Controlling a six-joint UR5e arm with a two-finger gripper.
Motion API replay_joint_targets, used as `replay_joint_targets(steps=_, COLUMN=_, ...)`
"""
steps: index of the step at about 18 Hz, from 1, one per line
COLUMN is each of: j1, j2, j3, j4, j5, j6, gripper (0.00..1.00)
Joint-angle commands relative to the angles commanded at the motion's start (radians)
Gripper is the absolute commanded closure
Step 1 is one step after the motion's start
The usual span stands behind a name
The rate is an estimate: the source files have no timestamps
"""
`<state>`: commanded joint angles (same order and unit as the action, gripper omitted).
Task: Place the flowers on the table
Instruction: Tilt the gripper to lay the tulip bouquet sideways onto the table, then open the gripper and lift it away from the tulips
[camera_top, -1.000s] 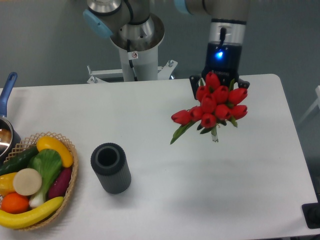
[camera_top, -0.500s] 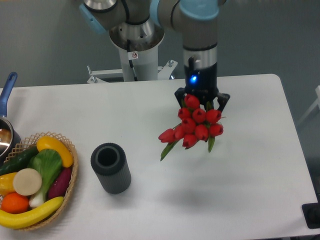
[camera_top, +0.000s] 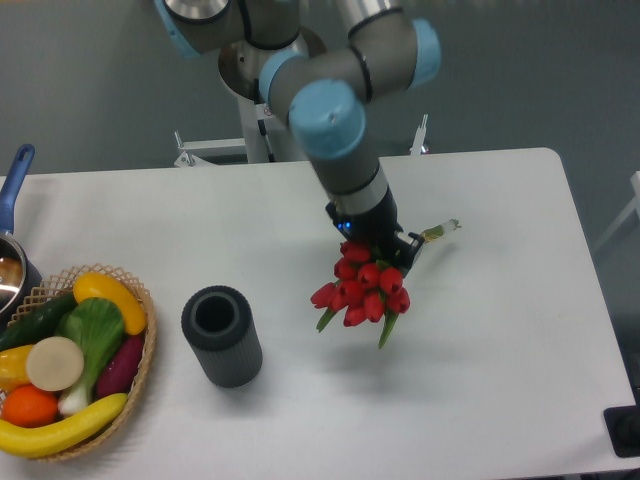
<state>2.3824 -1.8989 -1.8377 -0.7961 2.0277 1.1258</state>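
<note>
The flowers (camera_top: 364, 287), a bunch of red tulips with green leaves, hang over the middle of the white table (camera_top: 500, 350). Their blooms point toward the camera and down-left, and a stem end (camera_top: 440, 231) sticks out to the upper right. My gripper (camera_top: 380, 246) is shut on the flowers just behind the blooms, tilted at an angle. I cannot tell whether the bunch touches the tabletop.
A dark ribbed cylinder (camera_top: 221, 335) stands upright left of the flowers. A wicker basket (camera_top: 70, 370) of fruit and vegetables sits at the table's front left. A pot with a blue handle (camera_top: 12, 215) is at the left edge.
The arm has swung forward and left and tilted over. The flowers moved down and left with it, now leaning instead of hanging upright under the gripper.
</note>
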Motion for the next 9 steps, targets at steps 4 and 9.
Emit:
replay_joint_targets(steps=4, j1=-0.012, j2=-0.06, j3=0.003, j4=0.002, j5=0.026, j6=0.038, gripper=0.55)
replay_joint_targets(steps=9, j1=-0.015, j2=-0.107, j3=0.012, j4=0.002, j5=0.003, j6=0.042, gripper=0.55)
